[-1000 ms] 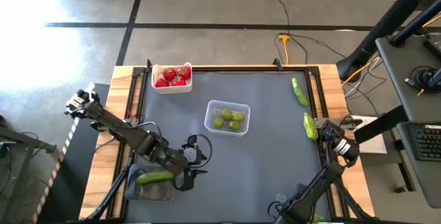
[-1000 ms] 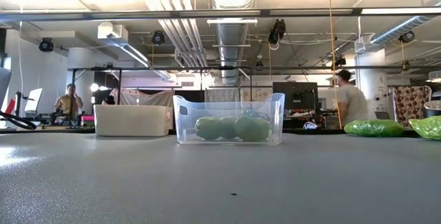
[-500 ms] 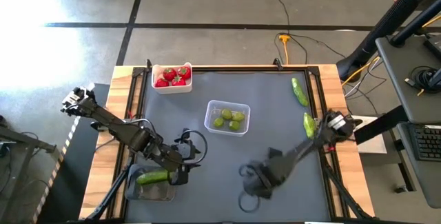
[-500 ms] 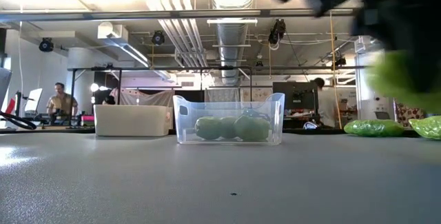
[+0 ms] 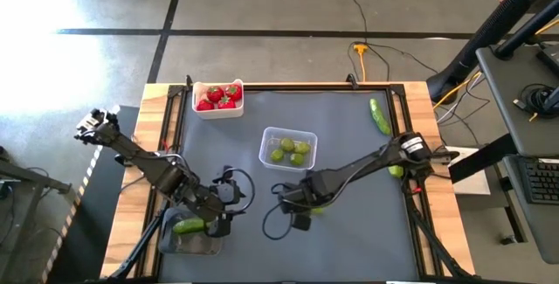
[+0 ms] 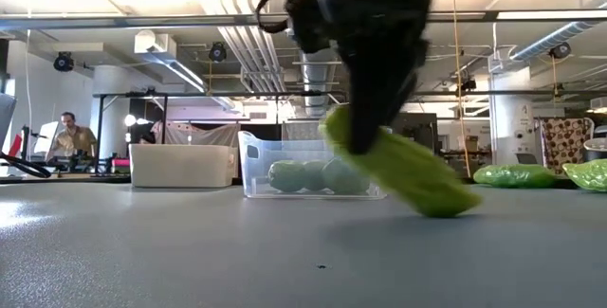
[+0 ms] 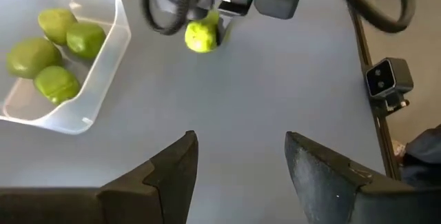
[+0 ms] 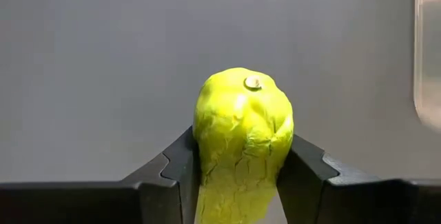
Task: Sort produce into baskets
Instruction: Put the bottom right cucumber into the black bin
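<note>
So right now the right arm's tool (image 5: 307,205) is out over the middle of the dark grey tabletop (image 5: 349,144), clamped on a long glossy green cucumber (image 6: 403,171); the right wrist view shows its bumpy end squeezed snug between both fingers (image 8: 180,160), and from table height it hangs tilted, low end close to the surface but I can't tell if it's touching. It sits just near-side of the clear plastic tub with rounded corners (image 5: 288,148), which holds small round yellow-green fruits (image 7: 54,55), so that's clearly not its home. The opaque white tub (image 5: 218,98) at the far left is full of red strawberries (image 5: 220,96). Cucumbers look to belong in the clear plastic tray (image 5: 194,236) at the near left corner, where one green cucumber (image 5: 189,225) already lies. The left arm's tool (image 5: 225,210) hangs beside that tray with its fingers half open and nothing in them. My read: this is the carry step, and next the right arm needs to travel left toward the tray, or hand off to the left tool, without bumping it. Two more cucumbers (image 5: 379,116) wait along the right edge.
</note>
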Action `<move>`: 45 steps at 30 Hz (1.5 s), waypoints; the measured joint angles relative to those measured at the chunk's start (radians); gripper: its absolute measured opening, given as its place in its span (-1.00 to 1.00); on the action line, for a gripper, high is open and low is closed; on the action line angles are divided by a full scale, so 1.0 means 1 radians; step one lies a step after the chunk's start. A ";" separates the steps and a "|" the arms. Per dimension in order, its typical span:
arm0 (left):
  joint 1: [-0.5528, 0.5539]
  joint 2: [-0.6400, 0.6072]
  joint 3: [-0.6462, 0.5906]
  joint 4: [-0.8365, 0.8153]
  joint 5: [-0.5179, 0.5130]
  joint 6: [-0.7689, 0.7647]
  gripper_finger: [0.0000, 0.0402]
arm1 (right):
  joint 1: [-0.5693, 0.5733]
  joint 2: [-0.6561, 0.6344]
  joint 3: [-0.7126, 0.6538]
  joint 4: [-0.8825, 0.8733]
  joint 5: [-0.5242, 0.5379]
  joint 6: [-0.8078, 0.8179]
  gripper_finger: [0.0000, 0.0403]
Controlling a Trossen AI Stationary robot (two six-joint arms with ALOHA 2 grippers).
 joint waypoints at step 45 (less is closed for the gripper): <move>0.172 0.510 -0.176 0.869 0.086 0.347 0.40 | 0.334 -0.034 0.459 -0.535 0.256 0.631 0.49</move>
